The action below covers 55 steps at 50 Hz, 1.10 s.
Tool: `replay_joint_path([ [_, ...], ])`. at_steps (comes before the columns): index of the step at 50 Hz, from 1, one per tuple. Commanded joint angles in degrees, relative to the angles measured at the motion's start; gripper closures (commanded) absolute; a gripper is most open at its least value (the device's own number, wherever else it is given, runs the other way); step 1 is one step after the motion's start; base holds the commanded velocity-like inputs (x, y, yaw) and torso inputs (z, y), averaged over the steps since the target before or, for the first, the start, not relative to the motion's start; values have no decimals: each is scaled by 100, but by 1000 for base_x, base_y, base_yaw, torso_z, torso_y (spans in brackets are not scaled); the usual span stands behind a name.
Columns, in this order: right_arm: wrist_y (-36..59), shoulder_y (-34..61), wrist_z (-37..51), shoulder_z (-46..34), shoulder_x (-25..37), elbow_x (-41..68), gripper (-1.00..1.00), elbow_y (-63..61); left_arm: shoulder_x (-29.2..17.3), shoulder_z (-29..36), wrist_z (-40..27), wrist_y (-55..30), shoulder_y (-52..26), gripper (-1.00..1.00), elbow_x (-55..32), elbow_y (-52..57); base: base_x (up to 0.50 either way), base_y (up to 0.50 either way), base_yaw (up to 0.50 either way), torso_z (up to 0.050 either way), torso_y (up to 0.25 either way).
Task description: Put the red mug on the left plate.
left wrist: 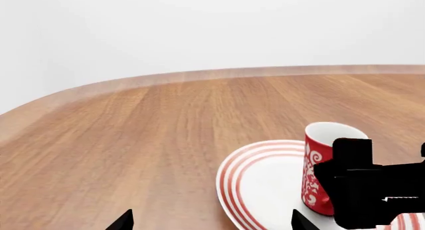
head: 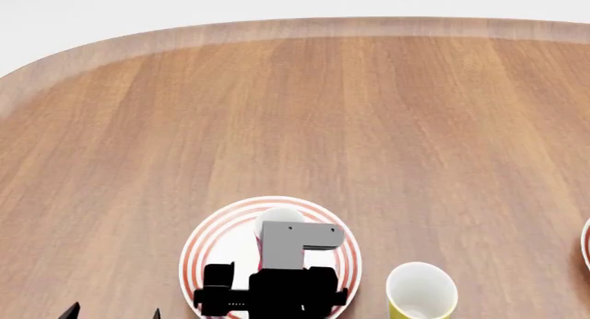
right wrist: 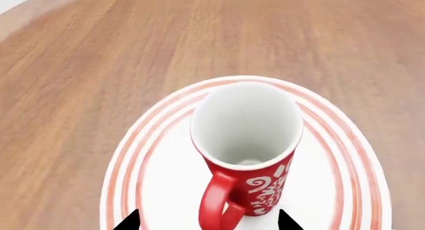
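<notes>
1. Nearest, at the left, only the two dark pointed fingertips of the left gripper [head: 110, 312] show in the head view. They are spread wide with nothing between them, low over the table [head: 387, 112] and just left of the left plate [head: 204, 244].
2. The right gripper [right wrist: 207, 222] reaches in from the near side over the near half of that plate. In the head view its black body and a grey, blocky link cover much of the plate. Its two black fingertips are spread apart, one on either side of the mug's handle [right wrist: 218, 204]. The left tip is clearly apart from the mug; whether the right tip touches it, I cannot tell.
3. The red mug [right wrist: 269, 187] stands upright on the left plate, near its middle, with its long axis vertical and its mouth facing up. Its red loop handle points toward the near side, at the right gripper. The outside is glossy red with white scrolls, and the inside is plain white.
4. The left plate is round, flat and white, with thin red rings around its rim.
5. To the right of the plate stands a plain yellow mug [head: 421, 291], upright and white inside.
6. At the far right edge, a sliver of another ringed plate [head: 586, 246] shows.
7. Beyond, the wood-grain tabletop runs to a rounded, paler far edge.
</notes>
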Motion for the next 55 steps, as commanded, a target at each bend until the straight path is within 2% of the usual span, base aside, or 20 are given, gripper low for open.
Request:
replay_joint_path([
  [1, -669, -54, 578, -30, 757, -444, -100, -1451, -63, -43, -59, -61, 59, -100, -86, 201, 0, 0, 0, 0, 0],
  [12, -1190, 18, 1299, -61, 1540, -1019, -100, -2907, -266, -123, -306, -458, 187, -100, -201, 944, 0, 0, 0, 0, 0],
  [25, -1447, 338, 2105, 22, 2428, -1530, -100, -4797, -755, -207, -802, -1460, 405, -100, -461, 2925, 0, 0, 0, 0, 0],
  [35, -1541, 577, 2412, 183, 2824, -1716, -100, -5592, -1033, -310, -1137, -1943, 494, -100, -581, 4062, 0, 0, 0, 0, 0],
  [55, -1578, 892, 3020, 387, 3330, -2142, -100, -6812, -1330, -373, -1601, -2742, 387, -100, -859, 5558, 0, 0, 0, 0, 0],
])
